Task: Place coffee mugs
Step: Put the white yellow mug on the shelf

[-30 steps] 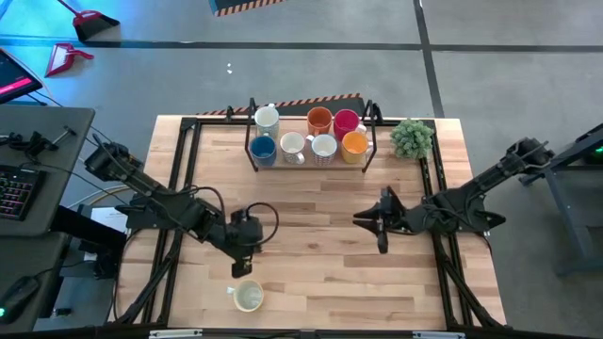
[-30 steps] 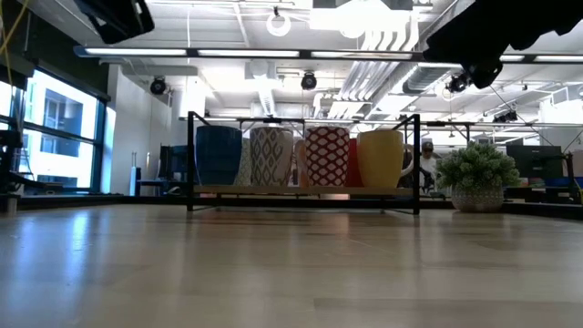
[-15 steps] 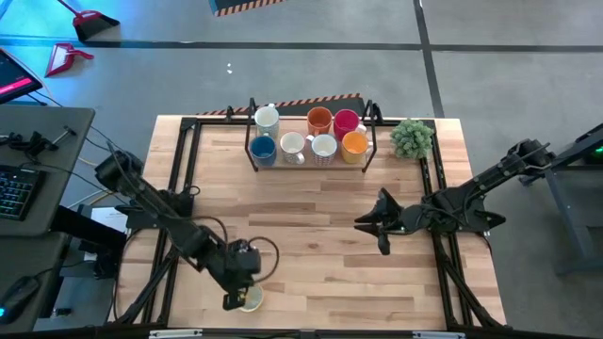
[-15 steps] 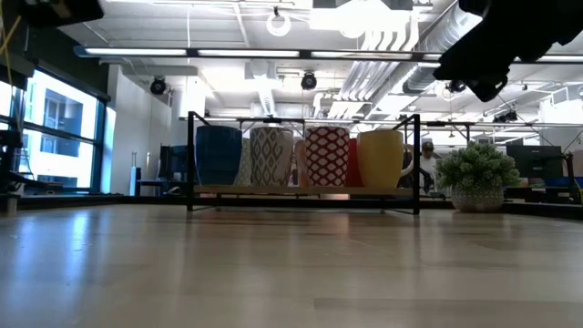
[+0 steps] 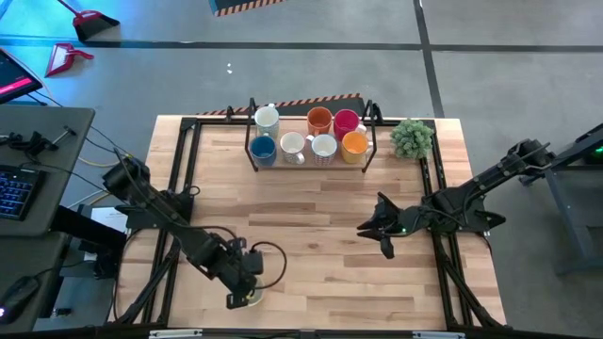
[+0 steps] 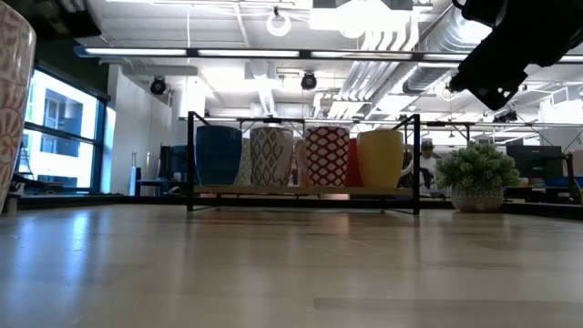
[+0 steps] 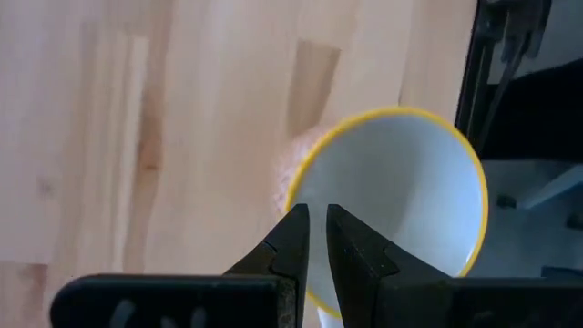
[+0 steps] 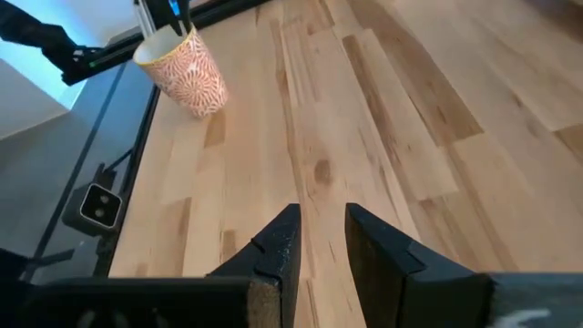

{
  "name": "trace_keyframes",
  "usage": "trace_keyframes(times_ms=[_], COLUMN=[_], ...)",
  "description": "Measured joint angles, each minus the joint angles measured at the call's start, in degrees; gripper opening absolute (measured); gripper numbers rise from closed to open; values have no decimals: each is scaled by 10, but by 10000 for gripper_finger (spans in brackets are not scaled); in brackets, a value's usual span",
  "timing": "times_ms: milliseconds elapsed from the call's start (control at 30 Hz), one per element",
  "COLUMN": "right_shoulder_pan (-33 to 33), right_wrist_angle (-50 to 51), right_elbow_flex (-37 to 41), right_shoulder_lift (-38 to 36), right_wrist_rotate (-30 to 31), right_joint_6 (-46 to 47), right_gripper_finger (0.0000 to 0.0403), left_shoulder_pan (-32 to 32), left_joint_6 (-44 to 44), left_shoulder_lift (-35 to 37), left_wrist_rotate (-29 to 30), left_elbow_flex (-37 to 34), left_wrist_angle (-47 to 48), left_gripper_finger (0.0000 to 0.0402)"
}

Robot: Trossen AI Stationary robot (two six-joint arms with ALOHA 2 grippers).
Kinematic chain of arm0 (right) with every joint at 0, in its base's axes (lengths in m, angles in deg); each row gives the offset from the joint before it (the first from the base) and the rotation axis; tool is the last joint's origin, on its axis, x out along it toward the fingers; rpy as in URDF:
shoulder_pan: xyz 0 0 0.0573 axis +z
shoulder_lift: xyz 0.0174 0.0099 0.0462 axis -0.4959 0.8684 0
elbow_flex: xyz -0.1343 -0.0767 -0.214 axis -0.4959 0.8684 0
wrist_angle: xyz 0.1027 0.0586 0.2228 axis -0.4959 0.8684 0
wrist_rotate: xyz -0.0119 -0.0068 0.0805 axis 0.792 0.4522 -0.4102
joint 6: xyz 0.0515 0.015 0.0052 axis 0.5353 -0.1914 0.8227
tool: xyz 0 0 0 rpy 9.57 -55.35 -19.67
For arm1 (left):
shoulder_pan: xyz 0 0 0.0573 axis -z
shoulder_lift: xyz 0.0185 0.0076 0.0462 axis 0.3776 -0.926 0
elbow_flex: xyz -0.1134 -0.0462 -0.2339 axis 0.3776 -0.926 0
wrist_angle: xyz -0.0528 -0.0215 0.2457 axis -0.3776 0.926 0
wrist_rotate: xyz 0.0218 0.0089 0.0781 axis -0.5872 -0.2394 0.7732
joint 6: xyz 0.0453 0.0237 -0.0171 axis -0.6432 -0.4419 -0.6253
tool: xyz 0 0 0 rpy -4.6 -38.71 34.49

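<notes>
A white mug with a red-orange pattern and a yellow rim (image 7: pixel 401 200) (image 8: pixel 182 73) stands on its base near the table's near edge (image 5: pixel 255 301), and shows at the left edge of the low view (image 6: pixel 14 109). My left gripper (image 7: pixel 314 214) (image 5: pixel 242 296) points steeply down over the mug's rim. Its fingers are narrowly apart with nothing between them. My right gripper (image 8: pixel 319 228) (image 5: pixel 362 227) hangs open above the table's middle right, holding nothing. Several mugs sit in the black rack (image 5: pixel 252 162): blue (image 5: pixel 263 147), orange (image 5: pixel 319 120), red (image 5: pixel 346 121), yellow-orange (image 5: pixel 354 143) and white ones. My left gripper comes at the patterned mug's rim (image 7: pixel 293 187) from above, pointing steeply down. Its fingertips (image 7: pixel 296 219) stand right at that rim, one over the wall and one over the white inside. Whether they touch it, I cannot tell.
A small green potted plant (image 5: pixel 412 137) stands right of the rack at the far right. Black frame rails (image 5: pixel 188 169) run along the table's edges. Bare wood lies between the rack and the near edge.
My left gripper has gone toward the table's near edge and down over the patterned mug, tipping more steeply downward. The mug now shows at the low view's left edge, where it did not before. My right gripper has turned a little in place.
</notes>
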Motion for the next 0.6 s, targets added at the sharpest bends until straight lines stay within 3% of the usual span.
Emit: trace_keyframes(times_ms=[133, 367, 600], right_shoulder_pan=[0, 0, 0], right_wrist_angle=[20, 36, 36], right_elbow_flex=[0, 0, 0], right_shoulder_lift=[0, 0, 0], right_wrist_rotate=[-8, -8, -8], right_joint_6=[0, 0, -1], right_gripper_finger=[78, 78, 78], left_shoulder_pan=[-9, -36, -56], left_joint_6=[-2, -62, -135], left_shoulder_lift=[2, 3, 3], left_wrist_rotate=[29, 12, 8], left_elbow_flex=[40, 93, 92], left_wrist_angle=[37, 84, 153], left_gripper_finger=[30, 36, 81])
